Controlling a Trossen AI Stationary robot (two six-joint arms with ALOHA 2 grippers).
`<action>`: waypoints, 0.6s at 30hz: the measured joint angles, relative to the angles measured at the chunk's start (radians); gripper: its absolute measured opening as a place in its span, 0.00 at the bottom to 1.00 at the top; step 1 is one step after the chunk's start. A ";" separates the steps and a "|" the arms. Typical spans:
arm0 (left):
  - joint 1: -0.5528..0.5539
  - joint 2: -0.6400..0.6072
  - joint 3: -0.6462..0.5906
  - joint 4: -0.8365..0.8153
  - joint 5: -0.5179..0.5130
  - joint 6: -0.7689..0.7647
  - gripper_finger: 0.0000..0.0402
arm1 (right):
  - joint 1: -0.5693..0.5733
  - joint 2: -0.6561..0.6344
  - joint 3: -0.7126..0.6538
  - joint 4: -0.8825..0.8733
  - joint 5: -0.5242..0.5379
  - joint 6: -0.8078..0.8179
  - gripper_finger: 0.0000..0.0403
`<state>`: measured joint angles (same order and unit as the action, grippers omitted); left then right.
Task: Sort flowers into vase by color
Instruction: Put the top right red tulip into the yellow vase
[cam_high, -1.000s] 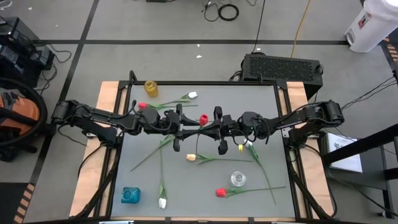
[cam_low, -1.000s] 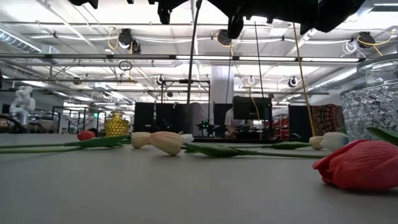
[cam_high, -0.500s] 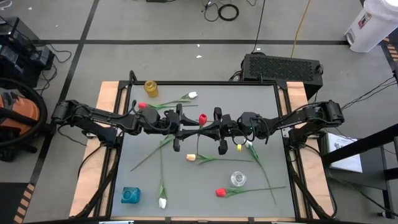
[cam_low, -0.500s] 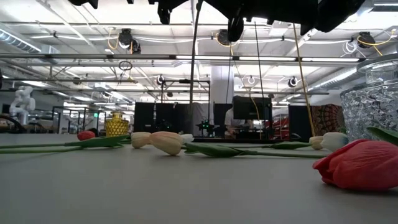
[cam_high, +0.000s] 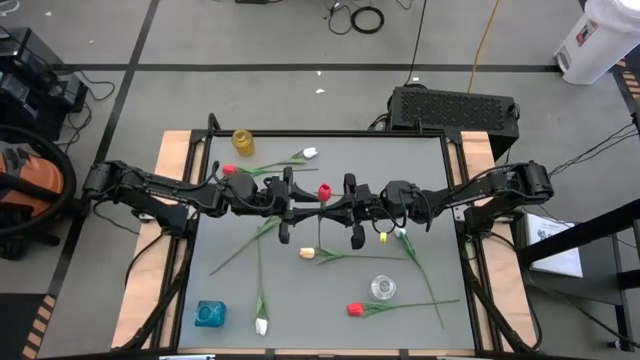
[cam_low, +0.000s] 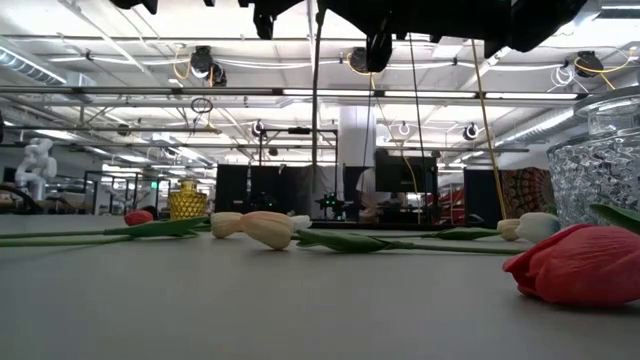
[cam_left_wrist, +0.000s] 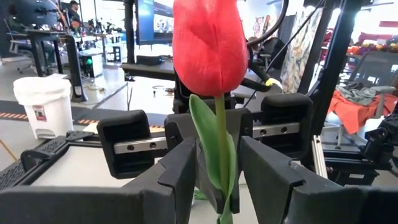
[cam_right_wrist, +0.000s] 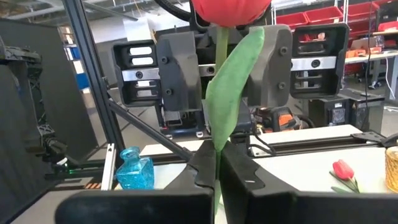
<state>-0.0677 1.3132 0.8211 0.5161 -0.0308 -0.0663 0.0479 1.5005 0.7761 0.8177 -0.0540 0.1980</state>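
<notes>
While both arms meet nose to nose above the middle of the bench (cam_high: 230, 300), we have one red tulip (cam_high: 325, 191) standing upright between them, its long axis vertical, bud on top and stem hanging toward the bench. Our right jaws (cam_right_wrist: 217, 163) are pressed together on the stem and its leaf, so that arm carries the flower. Our left jaws (cam_left_wrist: 218, 163) stand spread either side of the same stem, which runs straight up through the gap without being pinched, as far as we can judge. So the stem sits squarely between the left jaws, and the next move seems to turn on closing them. Other flowers lie flat on the bench, among them a red one (cam_high: 353, 310) beside the clear glass vase (cam_high: 382, 288).
</notes>
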 joint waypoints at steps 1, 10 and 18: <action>0.000 0.000 0.000 0.000 -0.004 0.000 0.33 | 0.000 0.000 0.000 0.000 0.000 -0.001 0.00; 0.001 0.006 0.000 0.000 -0.007 0.001 0.27 | 0.000 0.000 0.000 0.016 0.000 -0.015 0.00; 0.000 0.009 0.000 0.000 -0.006 0.001 0.05 | -0.001 0.000 0.000 0.016 0.004 -0.019 0.00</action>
<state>-0.0674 1.3220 0.8211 0.5160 -0.0371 -0.0650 0.0469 1.5005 0.7761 0.8333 -0.0498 0.1792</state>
